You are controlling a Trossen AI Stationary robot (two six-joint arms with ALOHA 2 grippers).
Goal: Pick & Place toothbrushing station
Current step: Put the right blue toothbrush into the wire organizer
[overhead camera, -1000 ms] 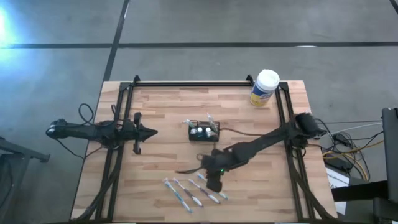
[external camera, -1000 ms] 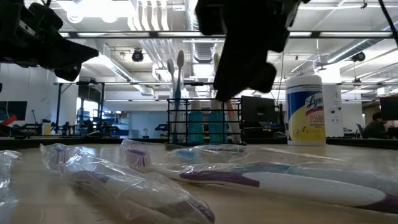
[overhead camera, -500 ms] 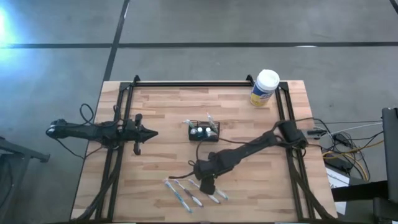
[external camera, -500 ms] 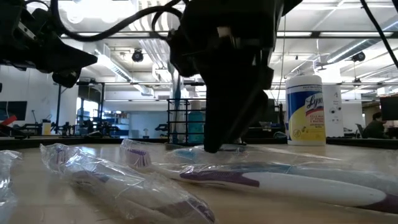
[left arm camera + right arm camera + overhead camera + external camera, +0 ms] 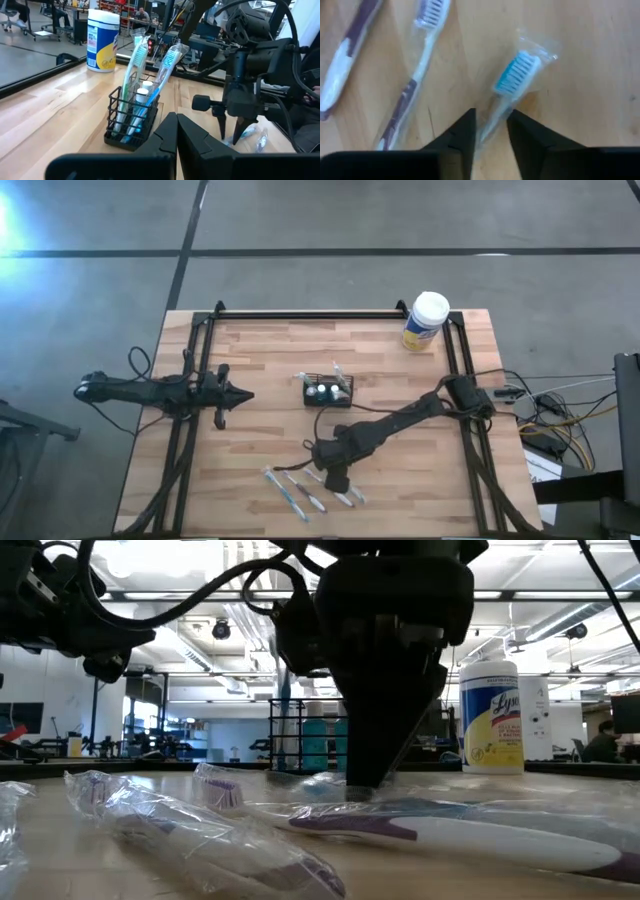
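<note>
Dropped lower now, right gripper (image 5: 489, 131) straddling wrapped blue toothbrush (image 5: 512, 81) near front edge, jaws a quarter open, not clamped. Basket (image 5: 327, 391) mid-table. Could skid on slippery wrapper. Left gripper (image 5: 240, 392) shut, empty.

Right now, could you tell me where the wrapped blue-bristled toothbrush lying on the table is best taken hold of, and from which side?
Probably the slim handle just below the head of the blue-bristled toothbrush, from straight above. It lies flat on the table in a clear wrapper, so only its two long sides offer purchase. The right gripper already straddles that handle, jaws either side.
</note>
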